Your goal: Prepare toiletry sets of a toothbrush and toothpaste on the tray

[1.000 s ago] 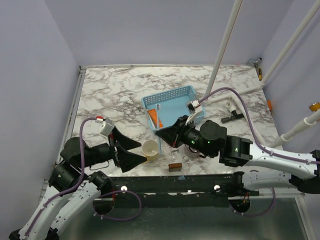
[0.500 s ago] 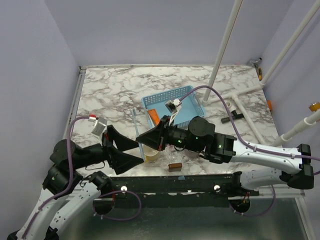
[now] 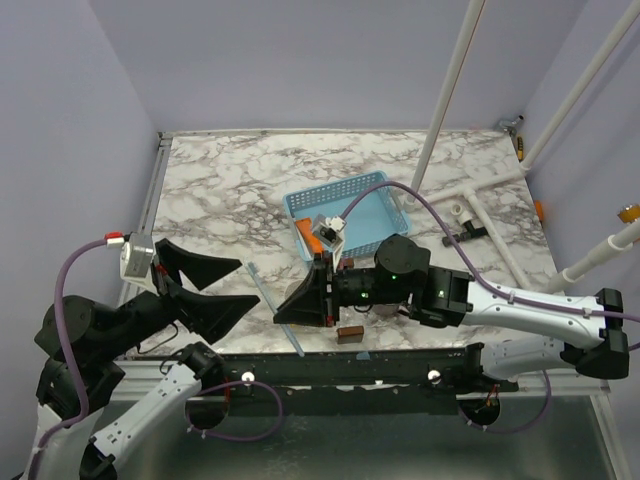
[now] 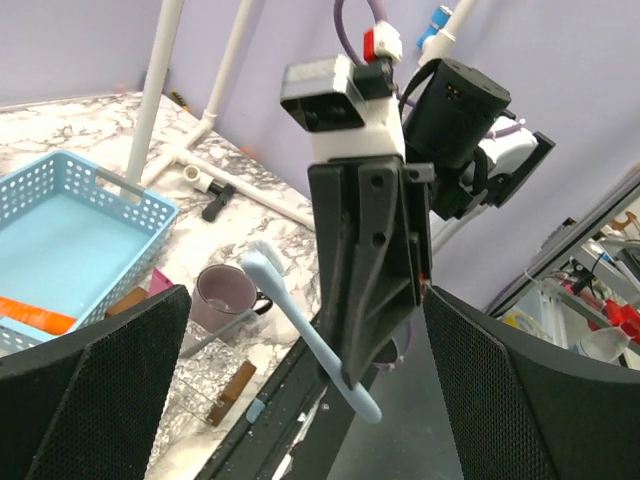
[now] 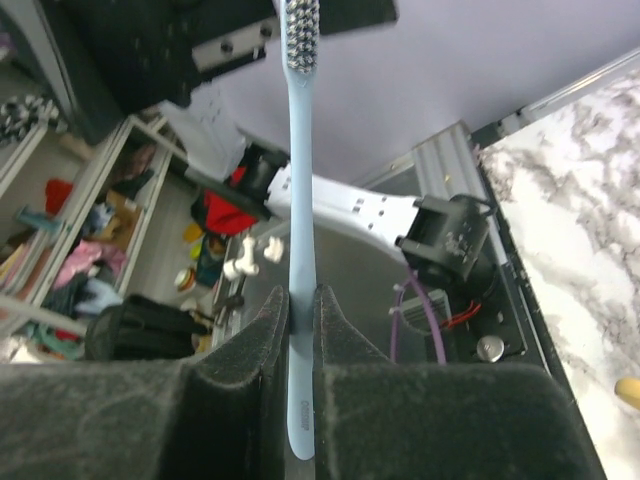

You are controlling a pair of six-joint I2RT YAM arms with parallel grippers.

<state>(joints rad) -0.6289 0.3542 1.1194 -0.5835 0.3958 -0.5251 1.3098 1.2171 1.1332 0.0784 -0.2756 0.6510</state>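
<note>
Marble table with purple walls around it, and both arms are shifting a lot in just this last second. Right arm is swinging away from the tray toward the near left edge, while the left arm is pulling back to its own side. Left gripper is hanging wide open with nothing in it, facing the right gripper. That one is pinching the toothbrush tight around the middle of its length, so the brush is riding up in the air with its bristles pointing at the left gripper, well clear of the tray. An orange toothpaste is lying inside the tray at its near left corner. So I'm guessing they're setting up a handoff or a regrip, and the set is only half done until the brush is lying next to that tube.
</note>
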